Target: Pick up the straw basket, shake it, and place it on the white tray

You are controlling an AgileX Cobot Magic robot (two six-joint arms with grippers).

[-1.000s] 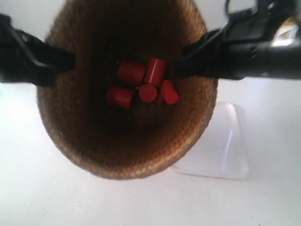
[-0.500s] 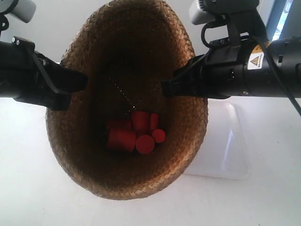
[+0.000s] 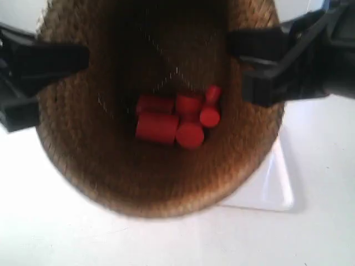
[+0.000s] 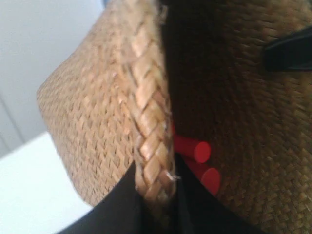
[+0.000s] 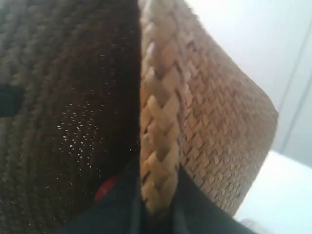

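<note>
The straw basket (image 3: 138,183) hangs in the air close to the exterior camera, mouth toward it, held by both arms at opposite sides of its rim. My left gripper (image 4: 157,195) is shut on the braided rim (image 4: 148,112), one finger inside and one outside. My right gripper (image 5: 157,200) is shut on the rim (image 5: 158,117) the same way. Several red cylinders (image 3: 175,122) lie in the basket's dark bottom, also seen as red cylinders (image 4: 197,158) in the left wrist view. The white tray (image 3: 272,188) lies on the table, partly hidden behind the basket.
The white table (image 3: 166,238) spreads below the basket. The arm at the exterior view's left (image 3: 33,66) and the arm at the exterior view's right (image 3: 299,61) reach in from both sides. A pale wall (image 4: 39,58) stands behind.
The basket has bobbed: high one second ago, lower half a second ago, now raised again and closer to the camera. The red cylinders have tumbled and regrouped inside.
</note>
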